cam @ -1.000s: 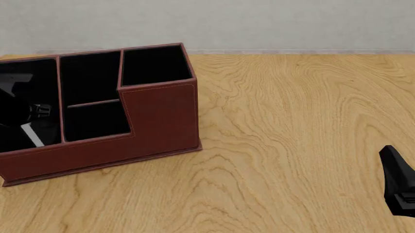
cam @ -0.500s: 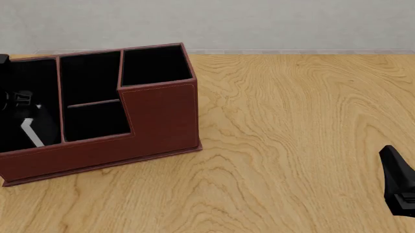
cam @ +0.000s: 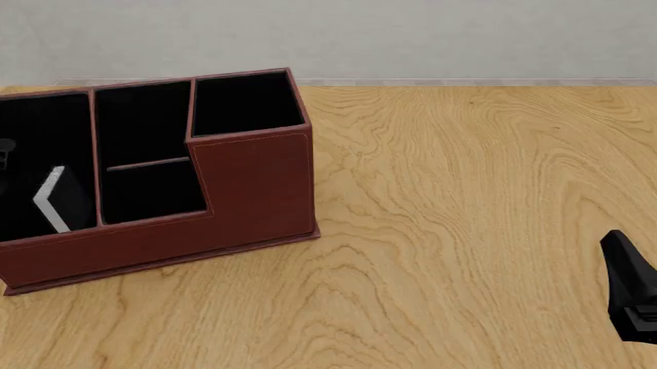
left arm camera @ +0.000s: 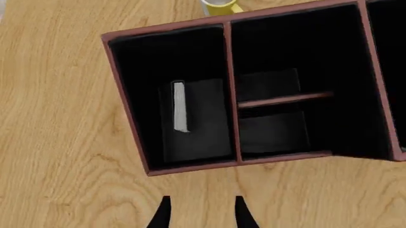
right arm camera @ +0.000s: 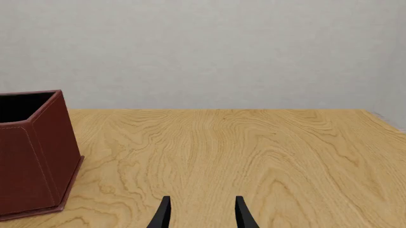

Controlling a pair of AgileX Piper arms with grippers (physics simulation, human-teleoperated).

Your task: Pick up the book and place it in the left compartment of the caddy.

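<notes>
Where the white page edge shows against the black lining, the book [cam: 60, 201] inside the left compartment [cam: 41, 115], leaning on a slant, near the divider wall to the middle section. Seen from above in the left wrist view as a dark slab [left arm camera: 198, 118] with a pale strip along one side, lying within the compartment [left arm camera: 136, 57] and touched by no finger.

The caddy [cam: 246, 184] at the far left corner of the table [cam: 462, 231], its left end cut by the picture edge. Next to the book's section, a middle section [cam: 144, 165] split by a thin crossbar, then a tall square section [cam: 246, 104] behind the stepped front wall. A yellow object [left arm camera: 221, 5] just beyond the caddy's far wall in the left wrist view, cut off by the frame, kind unclear.

Left gripper [left arm camera: 201, 213] above the caddy [left arm camera: 298, 159], looking straight down past its front wall, the two finger tips apart with only bare wood between them, nothing held. Right gripper [right arm camera: 201, 213] low over the table near its right near corner, well apart from the caddy [right arm camera: 32, 156], jaws likewise spread and holding nothing; in the front view only a black part of that arm [cam: 631, 288] at the right edge.
</notes>
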